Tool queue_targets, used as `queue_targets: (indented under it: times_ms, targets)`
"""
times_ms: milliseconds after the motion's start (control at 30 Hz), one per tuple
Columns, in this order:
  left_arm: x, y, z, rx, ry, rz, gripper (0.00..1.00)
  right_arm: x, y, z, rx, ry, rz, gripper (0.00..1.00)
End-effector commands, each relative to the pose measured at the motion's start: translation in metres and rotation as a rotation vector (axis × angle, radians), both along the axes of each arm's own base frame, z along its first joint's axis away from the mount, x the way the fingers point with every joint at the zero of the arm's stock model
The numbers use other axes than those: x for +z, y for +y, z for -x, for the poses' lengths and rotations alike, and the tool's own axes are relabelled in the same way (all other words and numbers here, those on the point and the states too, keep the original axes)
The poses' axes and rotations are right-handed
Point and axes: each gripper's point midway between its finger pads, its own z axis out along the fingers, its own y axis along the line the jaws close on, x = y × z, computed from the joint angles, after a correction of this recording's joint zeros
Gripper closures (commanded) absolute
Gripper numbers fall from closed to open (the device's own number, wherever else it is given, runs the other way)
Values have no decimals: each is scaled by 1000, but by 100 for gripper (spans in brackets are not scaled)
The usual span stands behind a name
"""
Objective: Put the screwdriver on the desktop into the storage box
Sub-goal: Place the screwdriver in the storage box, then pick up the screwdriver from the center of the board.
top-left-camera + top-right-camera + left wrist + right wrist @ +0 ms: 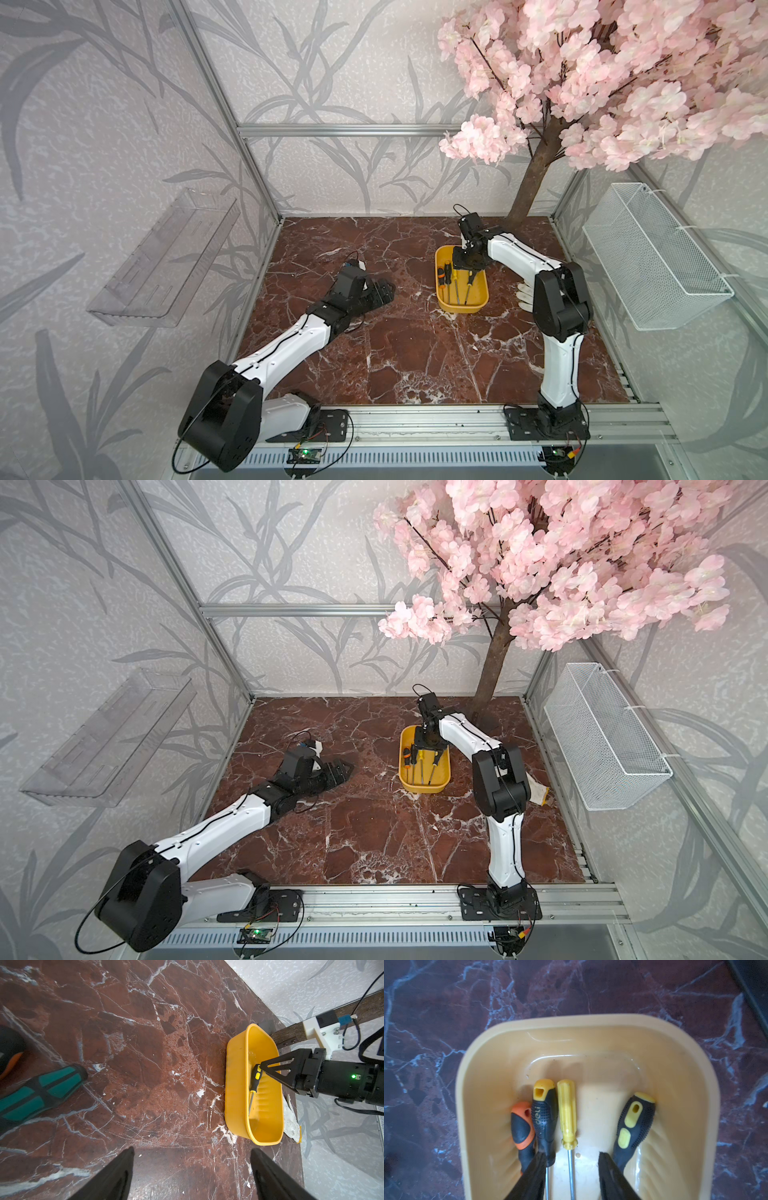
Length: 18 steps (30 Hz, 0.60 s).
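Nearest, L gripper [191, 1150] sits low over the desktop [415, 353], fingers spread wide w/ nothing between them. A green-black screwdriver [41, 1093] lies on the marble near it, outside the box. Farther back, the yellow storage box [459, 308] holds 4 screwdrivers lengthwise: orange-black handle [522, 1126], black-yellow handle [545, 1118] marked "deli", clear-yellow handle [566, 1109], and 2nd black-yellow handle [633, 1124] by the opposite wall. R gripper [571, 1153] hangs over them, fingers parted, gripping nothing.
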Motion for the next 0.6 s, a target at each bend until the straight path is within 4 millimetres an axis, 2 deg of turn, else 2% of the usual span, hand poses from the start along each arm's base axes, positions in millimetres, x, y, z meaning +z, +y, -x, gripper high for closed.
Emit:
queue_targets:
  times_ms: [0,167,267,433,567]
  targets:
    - [2,20,-2,34,-3,-51,12,34,13,13,41,-37,-62,55]
    - [5,60,-5,113,18,-104,14,56,32,36,109,-61,-107,52]
    - [9,76,-5,143,23,-133,13,69,47,54,172,-73,-127,49]
    - [13,88,-8,139,53,-164,6,77,72,87,277,-70,-153,47]
    - [2,99,-14,137,123,-203,6,72,87,113,331,-53,-174,47]
